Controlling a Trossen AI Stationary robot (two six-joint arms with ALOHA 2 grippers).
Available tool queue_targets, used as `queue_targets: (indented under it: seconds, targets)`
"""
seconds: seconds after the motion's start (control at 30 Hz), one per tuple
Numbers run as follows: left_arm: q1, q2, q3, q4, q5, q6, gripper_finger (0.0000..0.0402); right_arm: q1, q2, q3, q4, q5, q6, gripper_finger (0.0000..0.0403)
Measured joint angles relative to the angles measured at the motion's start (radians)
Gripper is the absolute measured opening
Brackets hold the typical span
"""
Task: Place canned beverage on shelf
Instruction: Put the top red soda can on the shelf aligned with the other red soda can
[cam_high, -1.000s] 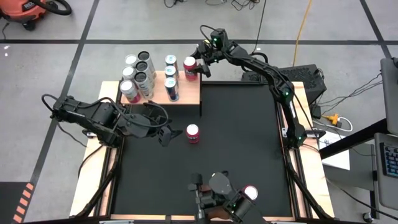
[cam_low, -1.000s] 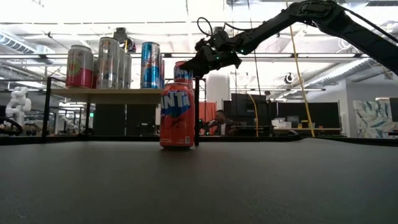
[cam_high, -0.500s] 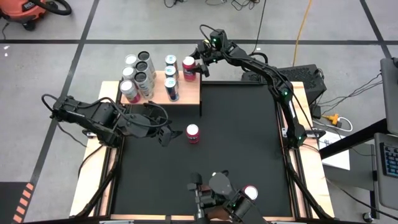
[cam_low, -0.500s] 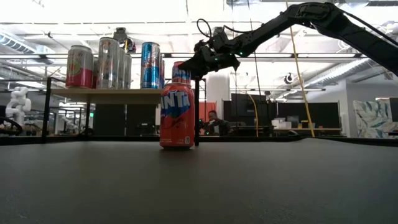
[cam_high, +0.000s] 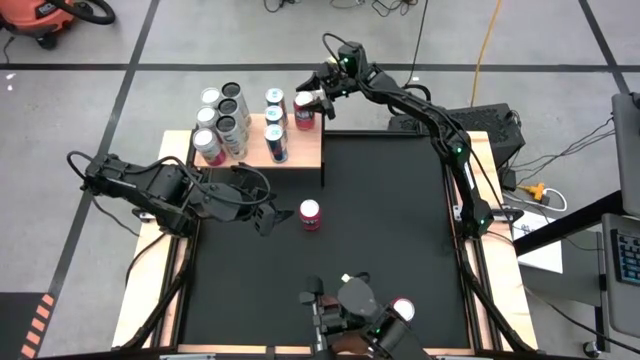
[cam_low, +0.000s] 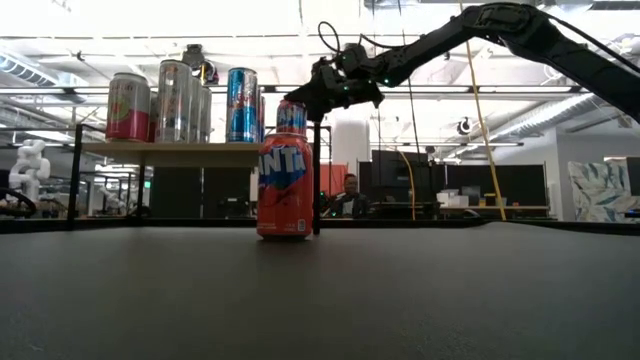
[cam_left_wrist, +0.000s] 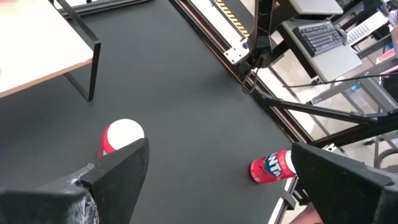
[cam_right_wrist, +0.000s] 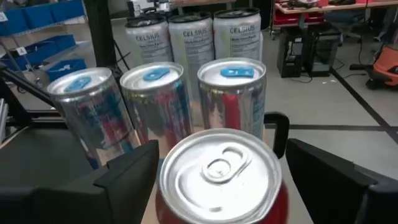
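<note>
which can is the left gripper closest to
The red can standing on the black mat, just beside the open left gripper; one other can is on the mat and the rest stand on the shelf.

You see an orange can (cam_low: 285, 186) upright on the black mat (cam_low: 320, 290), 10 cans on the shelf (cam_low: 170, 152) behind it, and the right gripper (cam_low: 305, 103) above the shelf's corner.
</note>
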Motion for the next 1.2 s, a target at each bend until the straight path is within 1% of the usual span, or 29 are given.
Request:
queue_targets:
  seconds: [0.3,0.4,0.43,0.53,0.6,0.7,0.83,0.9,1.07,1.2]
  targets:
    - [0.000,0.000,0.000,-0.003,0.000,0.002,0.0396,0.000,0.000,0.089,-0.014,-0.022,0.067,0.0330]
    - [0.000,0.000,0.000,-0.003,0.000,0.002,0.0396,0.000,-0.003,0.145,-0.049,-0.015,0.112,0.0330]
    - [0.000,0.000,0.000,-0.003,0.000,0.002,0.0396,0.000,-0.007,0.167,-0.080,0.003,0.114,0.0330]
    - [0.000,0.000,0.000,-0.004,-0.002,0.002,0.0396,0.000,-0.041,0.231,-0.218,0.068,0.072,0.0330]
    - [0.000,0.000,0.000,-0.004,-0.015,0.003,0.0396,0.000,-0.105,0.209,-0.262,0.093,0.033,0.0330]
    - [0.000,0.000,0.000,-0.008,-0.050,0.030,0.0396,0.003,-0.199,0.207,-0.385,0.146,-0.030,0.0330]
    - [0.000,0.000,0.000,-0.008,-0.062,0.075,0.0396,0.022,-0.321,0.207,-0.573,0.251,-0.101,0.0330]
    - [0.000,0.000,-0.002,-0.007,-0.065,0.096,0.0396,0.035,-0.379,0.207,-0.651,0.270,-0.078,0.0329]
    - [0.000,0.000,-0.040,-0.009,-0.063,0.098,0.0396,0.075,-0.506,0.207,-0.886,0.267,0.072,0.0329]
    - [0.005,0.014,-0.061,-0.009,-0.058,0.078,0.0396,0.117,-0.582,0.206,-1.116,0.268,0.109,0.0329]
